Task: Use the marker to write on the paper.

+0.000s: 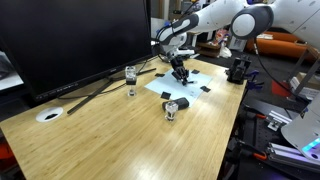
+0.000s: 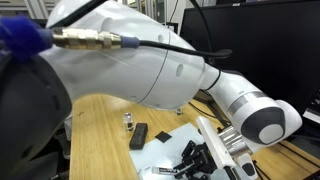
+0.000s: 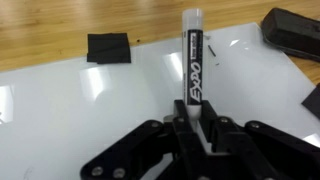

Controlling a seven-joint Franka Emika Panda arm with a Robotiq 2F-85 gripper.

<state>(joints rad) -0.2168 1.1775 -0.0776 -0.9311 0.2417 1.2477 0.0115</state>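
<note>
Ext far across table [image 1: 120, 140], ext behind arm [image 2: 135, 60], wrist close above paper [image 3: 70, 105]

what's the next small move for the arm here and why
Probably ease the hand straight down toward the paper. It is shut on the marker, which points at a bare white patch of the sheet, but no view shows the tip touching, so a short descent should secure contact before any stroke.

The fingers [image 3: 214, 126] hide the marker [image 3: 193, 65]'s lower end.

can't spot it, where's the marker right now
The marker is clamped in the gripper, centre of the wrist view, pointing out over the paper.
</note>
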